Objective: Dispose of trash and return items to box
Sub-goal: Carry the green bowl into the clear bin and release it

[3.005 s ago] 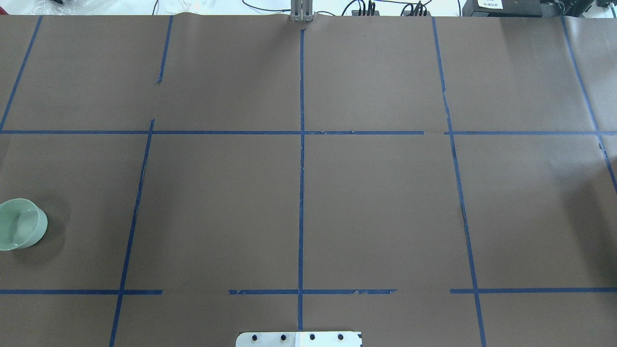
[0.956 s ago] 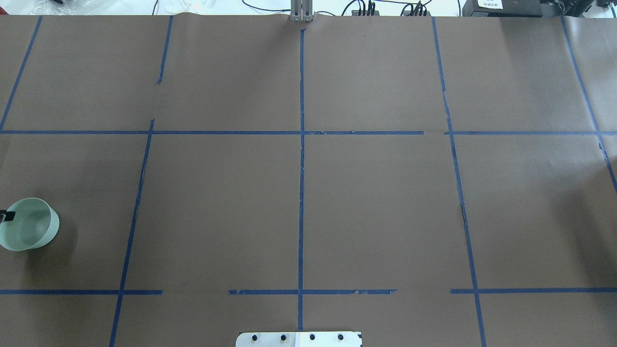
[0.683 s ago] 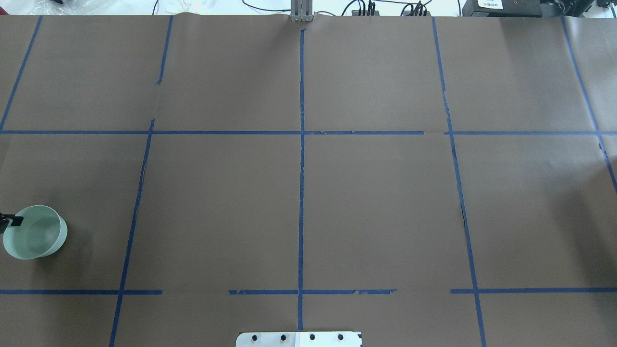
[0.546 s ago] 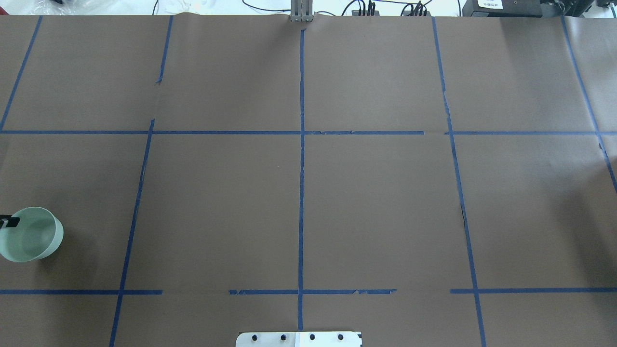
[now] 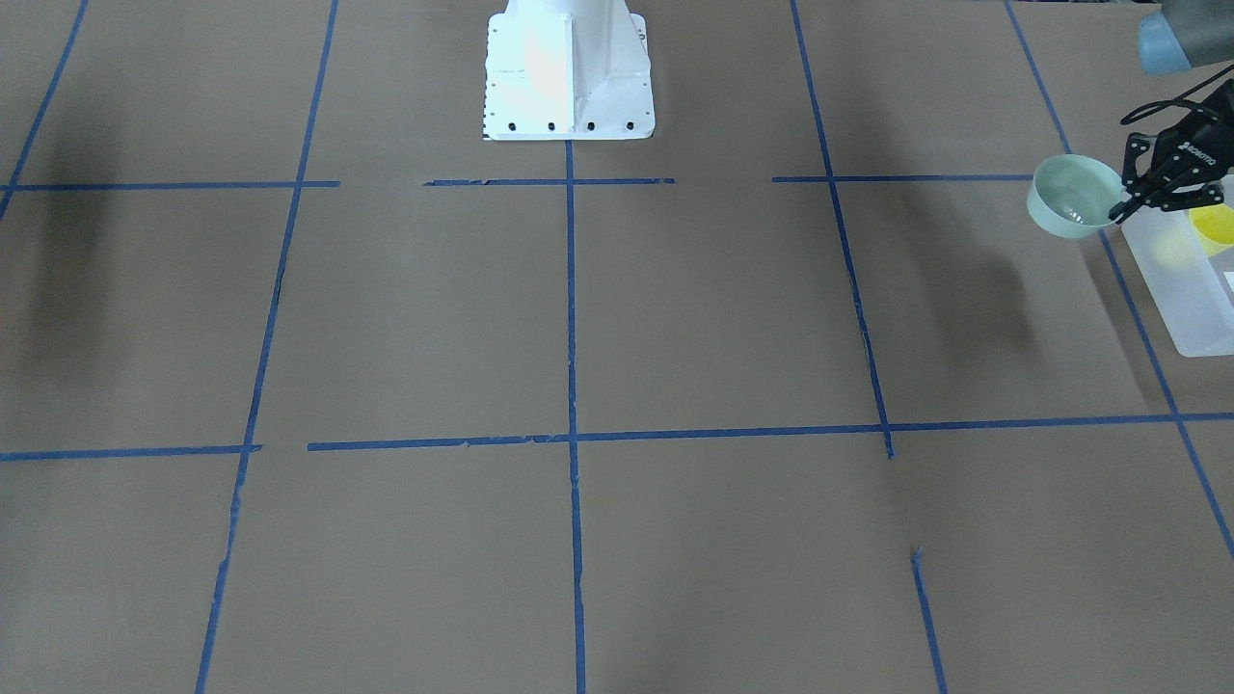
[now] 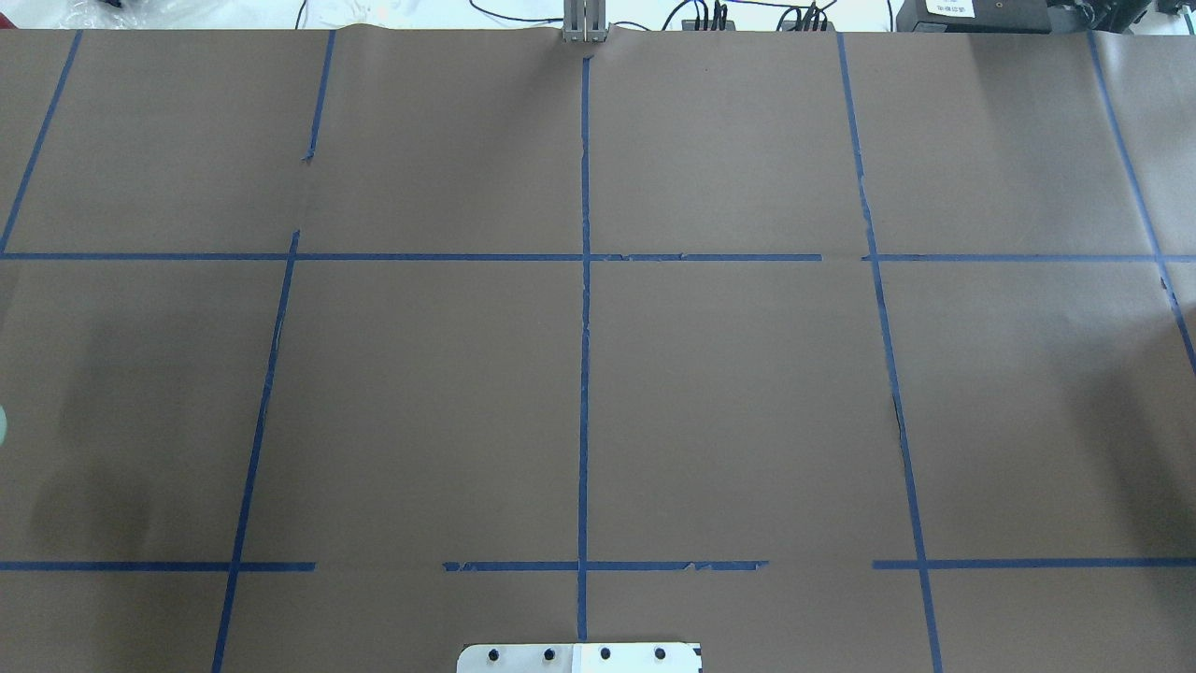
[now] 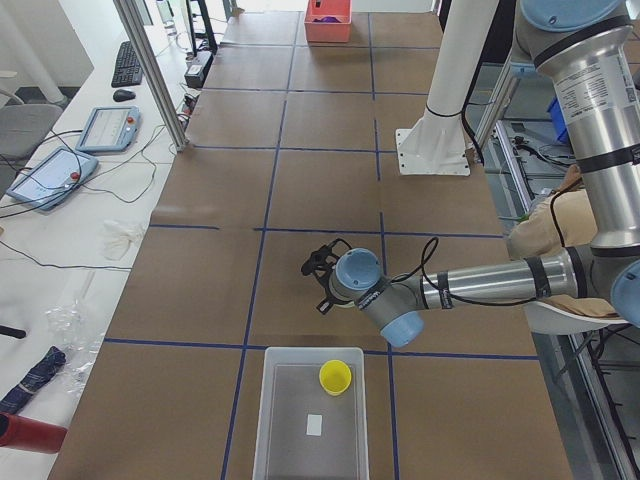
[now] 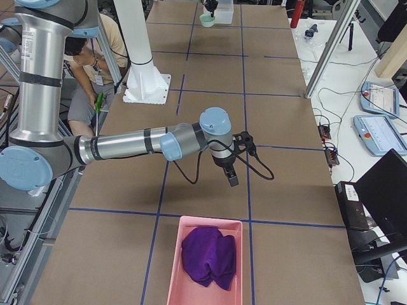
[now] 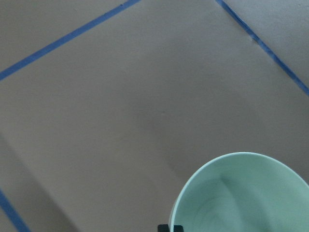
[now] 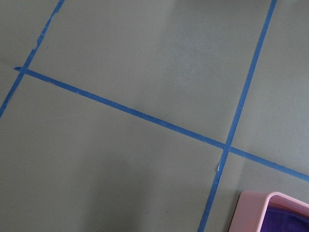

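My left gripper (image 5: 1118, 208) is shut on the rim of the pale green bowl (image 5: 1068, 200) and holds it above the table, just beside the end of the frosted white box (image 5: 1191, 289). The yellow cup (image 5: 1213, 227) stands inside the box and also shows in the exterior left view (image 7: 335, 377). The left wrist view shows the bowl (image 9: 244, 195) from above over bare table. In the overhead view only a sliver of the bowl (image 6: 2, 425) shows at the left edge. My right gripper (image 8: 231, 178) hangs over the table near a pink tray; I cannot tell whether it is open or shut.
The pink tray (image 8: 175, 279) holds a purple cloth (image 8: 208, 255) at the table's right end; its corner shows in the right wrist view (image 10: 256, 208). The white robot base (image 5: 567, 72) stands at mid-table edge. A person sits behind the robot.
The bowl was lifted off the table by its rim, swung a little right, then carried left almost out of the overhead view.
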Available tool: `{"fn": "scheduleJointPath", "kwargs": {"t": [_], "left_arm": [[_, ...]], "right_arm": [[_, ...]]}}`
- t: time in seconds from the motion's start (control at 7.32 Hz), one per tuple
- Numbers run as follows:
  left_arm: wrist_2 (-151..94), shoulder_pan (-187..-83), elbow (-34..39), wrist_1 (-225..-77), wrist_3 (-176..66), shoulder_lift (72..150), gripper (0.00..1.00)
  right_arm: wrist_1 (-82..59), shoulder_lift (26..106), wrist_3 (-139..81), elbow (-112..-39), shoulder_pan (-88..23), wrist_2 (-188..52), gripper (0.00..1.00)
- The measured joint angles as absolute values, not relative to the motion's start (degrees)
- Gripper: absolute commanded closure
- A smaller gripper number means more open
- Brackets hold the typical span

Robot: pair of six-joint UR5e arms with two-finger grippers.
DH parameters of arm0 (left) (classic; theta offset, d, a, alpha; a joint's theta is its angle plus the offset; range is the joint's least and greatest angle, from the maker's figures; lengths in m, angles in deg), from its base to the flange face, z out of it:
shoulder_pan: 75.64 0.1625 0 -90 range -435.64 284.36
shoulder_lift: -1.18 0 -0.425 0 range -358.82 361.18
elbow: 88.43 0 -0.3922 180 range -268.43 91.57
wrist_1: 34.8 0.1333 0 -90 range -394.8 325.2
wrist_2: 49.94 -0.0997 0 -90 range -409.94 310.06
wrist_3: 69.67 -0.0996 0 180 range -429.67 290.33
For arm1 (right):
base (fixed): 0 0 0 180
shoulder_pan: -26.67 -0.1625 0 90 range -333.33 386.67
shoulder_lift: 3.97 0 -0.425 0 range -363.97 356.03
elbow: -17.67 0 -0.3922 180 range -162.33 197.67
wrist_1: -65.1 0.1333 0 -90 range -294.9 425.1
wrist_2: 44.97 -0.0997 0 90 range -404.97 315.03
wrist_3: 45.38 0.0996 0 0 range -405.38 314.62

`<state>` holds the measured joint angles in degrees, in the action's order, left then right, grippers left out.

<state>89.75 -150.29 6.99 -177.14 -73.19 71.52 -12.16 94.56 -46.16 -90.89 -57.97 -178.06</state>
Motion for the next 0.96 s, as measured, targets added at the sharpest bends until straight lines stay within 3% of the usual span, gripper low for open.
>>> {"fn": "scheduleJointPath", "kwargs": {"t": [0.27,0.55,0.96], "left_arm": [[89.05,-162.37,7.28,-159.08,-93.69,75.31,1.00],[83.86,-173.04,1.66,-147.79,-108.24,82.26,1.00],[82.29,-178.08,-9.46,-148.54,-107.86,86.18,1.00]], "right_arm": [[-12.16,94.66,-46.34,-90.88,-57.97,-178.05,0.00],[-12.16,94.97,-46.69,-90.88,-57.97,-178.11,0.00],[-12.16,95.08,-46.85,-90.88,-57.92,-178.10,0.00]]}}
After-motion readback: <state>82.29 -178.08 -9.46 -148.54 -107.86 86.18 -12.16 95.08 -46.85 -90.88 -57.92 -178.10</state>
